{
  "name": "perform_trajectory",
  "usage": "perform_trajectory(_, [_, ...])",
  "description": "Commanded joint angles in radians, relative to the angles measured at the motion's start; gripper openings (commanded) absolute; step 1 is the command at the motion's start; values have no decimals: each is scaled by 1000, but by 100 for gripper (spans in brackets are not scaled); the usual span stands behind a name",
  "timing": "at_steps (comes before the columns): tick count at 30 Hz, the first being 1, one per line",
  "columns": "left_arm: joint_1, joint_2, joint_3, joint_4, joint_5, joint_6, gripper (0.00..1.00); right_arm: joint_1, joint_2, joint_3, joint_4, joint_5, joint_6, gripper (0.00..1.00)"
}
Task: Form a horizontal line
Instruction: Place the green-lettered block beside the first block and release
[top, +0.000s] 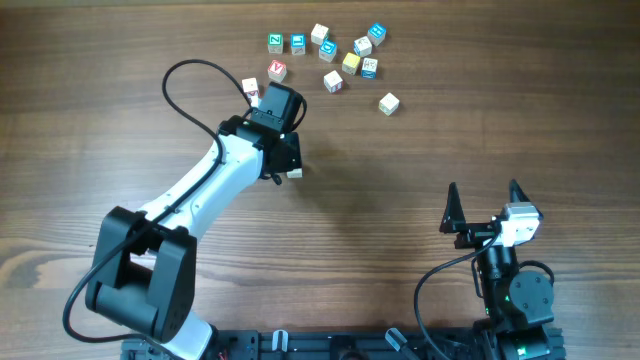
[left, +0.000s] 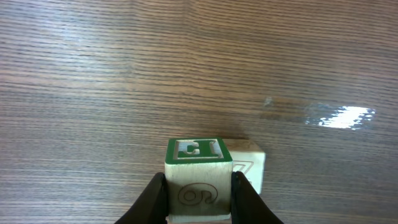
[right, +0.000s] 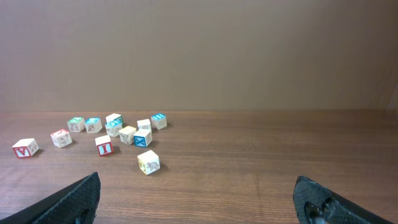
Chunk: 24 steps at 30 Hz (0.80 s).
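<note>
My left gripper is shut on a cube with a green-framed top and a cream side that has an engraved figure. It holds the cube low over the table, left of centre. One cream-white cube lies on the table right against the held cube's far right side; it also shows in the overhead view. No longer row of cream cubes shows. My right gripper is open and empty near the front right.
Several loose letter cubes with blue, green, red and yellow faces lie scattered at the back. A cream cube sits apart at their right. Another cube lies next to the left arm's wrist.
</note>
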Motion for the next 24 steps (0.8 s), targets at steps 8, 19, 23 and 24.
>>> perform_trajectory(8, [11, 9, -56, 16, -17, 36, 20, -5, -5, -1, 3, 10, -9, 100])
perform_trajectory(19, [53, 32, -59, 40, -12, 37, 20, -5, -5, -1, 3, 10, -9, 100])
perform_trajectory(23, [53, 32, -61, 42, 29, 82, 24, -5, -5, 0, 3, 10, -8, 100])
perform_trajectory(24, [55, 33, -61, 40, 29, 82, 24, -5, -5, 0, 3, 10, -9, 100])
